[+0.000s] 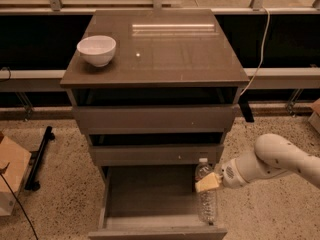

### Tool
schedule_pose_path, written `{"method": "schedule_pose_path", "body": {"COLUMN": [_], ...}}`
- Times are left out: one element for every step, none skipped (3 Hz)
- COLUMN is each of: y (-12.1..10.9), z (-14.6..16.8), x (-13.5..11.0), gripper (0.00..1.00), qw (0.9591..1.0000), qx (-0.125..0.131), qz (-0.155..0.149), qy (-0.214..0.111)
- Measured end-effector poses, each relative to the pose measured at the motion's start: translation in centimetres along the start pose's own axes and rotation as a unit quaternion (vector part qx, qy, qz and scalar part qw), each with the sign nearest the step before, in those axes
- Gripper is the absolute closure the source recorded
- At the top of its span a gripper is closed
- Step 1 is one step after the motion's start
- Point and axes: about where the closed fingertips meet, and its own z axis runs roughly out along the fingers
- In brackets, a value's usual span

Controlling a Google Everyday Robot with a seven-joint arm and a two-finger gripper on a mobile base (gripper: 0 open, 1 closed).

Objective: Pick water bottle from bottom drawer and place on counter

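1. Three drawers are sitting in the grey-brown cabinet (pixel 150 119), and the bottom drawer (pixel 150 199) is standing pulled well out, with its shallow floor showing.
2. The water bottle (pixel 207 206) is hanging roughly upright over the right side of that drawer. Its white cap is pointing up and overlapping the front of the middle drawer (pixel 155 155), and its base is hanging in the air above the drawer.
3. The tool (pixel 207 183) is reaching in from the right and is clamping the bottle's upper body, just below the shoulder.
4. The white arm (pixel 280 159) is stretching in from the right edge, above the speckled floor (pixel 60 209).
5. The tabletop (pixel 175 54) is carrying a white bowl (pixel 96 49) near its left edge and is reflecting a strip of light towards the back.
6. A cardboard box (pixel 10 179) is sitting on the floor at the far left, well apart from the cabinet, and a white cable (pixel 257 59) is hanging down beside the cabinet's right edge.
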Motion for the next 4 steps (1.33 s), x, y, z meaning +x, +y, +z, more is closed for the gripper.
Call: {"method": "schedule_pose_path", "body": {"y": [5.3,10.0,11.9,11.9], "z": [-7.3,-14.5,-19.2,-19.2], "x": [0.6,1.1,0.4,0.4], "gripper": [1.00,1.00,1.00,1.00], "qw": [0.9931,0.9777,0.9673,0.9673], "qx": [0.026,0.047,0.050,0.050], "qz": [-0.099,-0.167,-0.188,-0.188], "qy": [-0.057,-0.119,-0.163,-0.163]}}
